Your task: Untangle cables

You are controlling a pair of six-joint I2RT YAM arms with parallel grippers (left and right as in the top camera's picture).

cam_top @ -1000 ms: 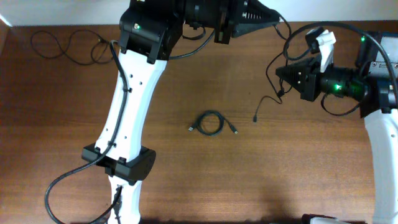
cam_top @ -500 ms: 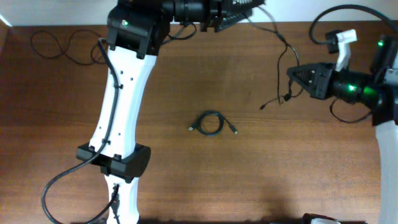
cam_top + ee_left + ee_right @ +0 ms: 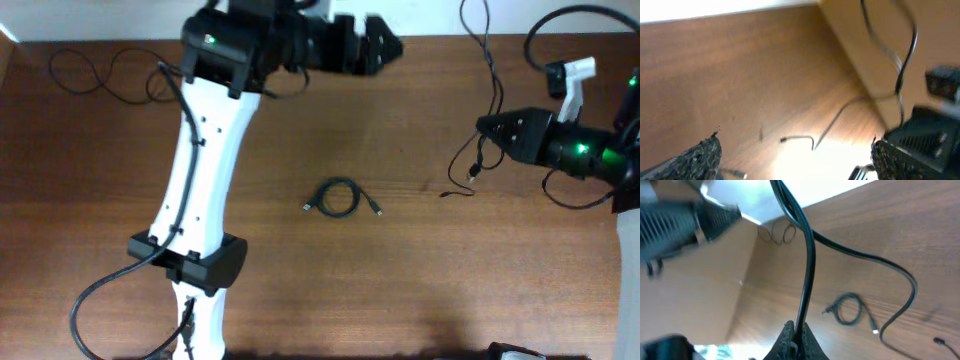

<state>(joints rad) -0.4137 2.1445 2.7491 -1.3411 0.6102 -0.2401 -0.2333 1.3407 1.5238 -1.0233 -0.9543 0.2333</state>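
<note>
Left jaws: the left gripper [image 3: 796, 146] is standing wide open, its fingers [image 3: 699, 156] sitting far apart and holding nothing.
Right jaws: the right gripper [image 3: 795, 339] is pinching fully shut on the held cable [image 3: 809, 255].
Held cable: one run is rising from the right jaws and leaving the overhead view past the far edge of the table [image 3: 300, 290]. The other run is hanging in a curve below the jaws, its plug end [image 3: 445, 193] lying between the right gripper and the coiled cable.
Coiled cable [image 3: 338, 197]: it is lying mid-table as a small loop with a plug sticking out at each side, well apart from both grippers.
Loose cable [image 3: 112, 62]: it is lying in wavy loops at the table's far left corner.
Left arm [image 3: 200, 170]: it is reaching along the table's far edge, well apart from the coiled cable.
</note>
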